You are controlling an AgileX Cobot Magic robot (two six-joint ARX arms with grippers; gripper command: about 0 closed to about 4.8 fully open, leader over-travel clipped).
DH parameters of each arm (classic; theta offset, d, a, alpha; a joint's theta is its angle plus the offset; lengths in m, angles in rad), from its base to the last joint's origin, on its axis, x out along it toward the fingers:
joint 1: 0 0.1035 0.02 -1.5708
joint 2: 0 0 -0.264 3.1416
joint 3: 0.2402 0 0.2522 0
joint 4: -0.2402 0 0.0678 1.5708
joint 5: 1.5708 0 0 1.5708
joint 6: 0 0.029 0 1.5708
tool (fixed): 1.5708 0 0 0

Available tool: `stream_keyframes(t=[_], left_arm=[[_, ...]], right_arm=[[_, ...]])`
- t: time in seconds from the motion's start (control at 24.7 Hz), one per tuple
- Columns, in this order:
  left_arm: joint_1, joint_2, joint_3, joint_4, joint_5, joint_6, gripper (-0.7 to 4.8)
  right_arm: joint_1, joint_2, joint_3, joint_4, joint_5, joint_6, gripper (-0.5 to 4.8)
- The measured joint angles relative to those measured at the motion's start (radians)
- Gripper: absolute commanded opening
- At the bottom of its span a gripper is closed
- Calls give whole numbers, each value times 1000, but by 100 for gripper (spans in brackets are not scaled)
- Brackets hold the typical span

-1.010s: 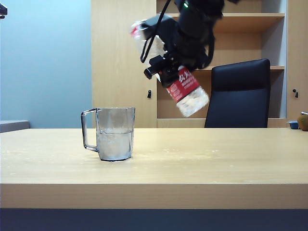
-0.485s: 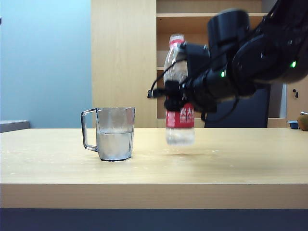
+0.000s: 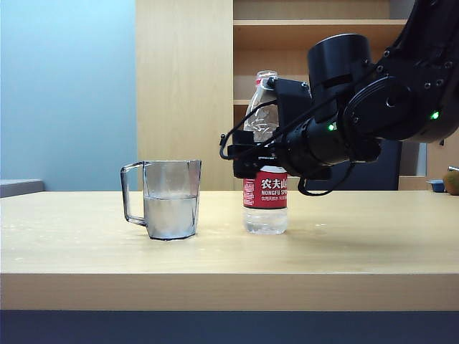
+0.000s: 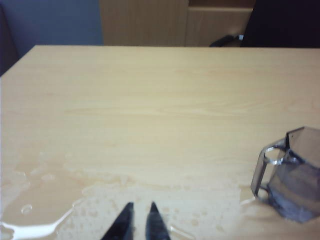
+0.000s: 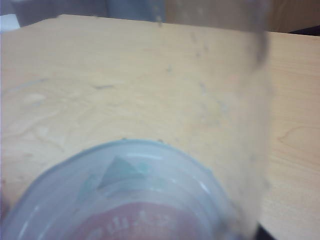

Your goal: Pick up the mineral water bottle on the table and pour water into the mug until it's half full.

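Observation:
The mineral water bottle stands upright on the table, a little to the right of the mug. My right gripper reaches in from the right and sits around the bottle just above its red label; the fingers are opening to let go of it. The right wrist view is filled by the blurred bottle, which hides the fingers. Water fills roughly the lower half of the mug. My left gripper hovers low over the wet tabletop beside the mug, its dark tips close together with nothing between them.
A puddle of spilled water and droplets spread over the table under the left gripper. Behind the table stand a black chair and wooden shelving. Small objects sit at the far right edge.
The right arm swung the bottle down from a tilt high in the air to upright on the table, right of the mug. The mug has not moved.

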Motion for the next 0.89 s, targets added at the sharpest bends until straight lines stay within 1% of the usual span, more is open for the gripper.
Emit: stream_keyframes(t=[0.16, 0.28, 0.44, 0.53, 0.61, 0.73, 0.77, 0.81, 0.85, 0.89], left_arm=[[0, -53, 0, 0, 2, 0, 35], [0, -191, 0, -74, 27, -5, 35], [0, -409, 0, -225, 13, -16, 35], [0, -390, 9, -258, -13, -16, 35], [0, -390, -7, -332, -21, -19, 35], [-1, -397, -5, -310, -34, -52, 35], [-1, -397, -18, -294, -40, -56, 35], [0, -397, -51, -269, -45, -60, 35], [0, -397, -68, -263, -45, -61, 35], [0, -397, -90, -259, -45, -61, 35]], right_arm=[[7, -63, -24, -68, 6, 0, 479], [8, -104, -61, -103, 6, -1, 479], [7, -155, -114, -122, 8, -1, 479], [7, -195, -141, -120, 11, -1, 479], [27, -278, -199, -137, 12, -1, 479], [68, -392, -248, -174, 30, 6, 479], [95, -454, -275, -206, 30, 24, 363], [131, -512, -304, -223, 31, 38, 290], [150, -541, -315, -239, 30, 43, 194], [164, -571, -325, -264, 31, 45, 117]])
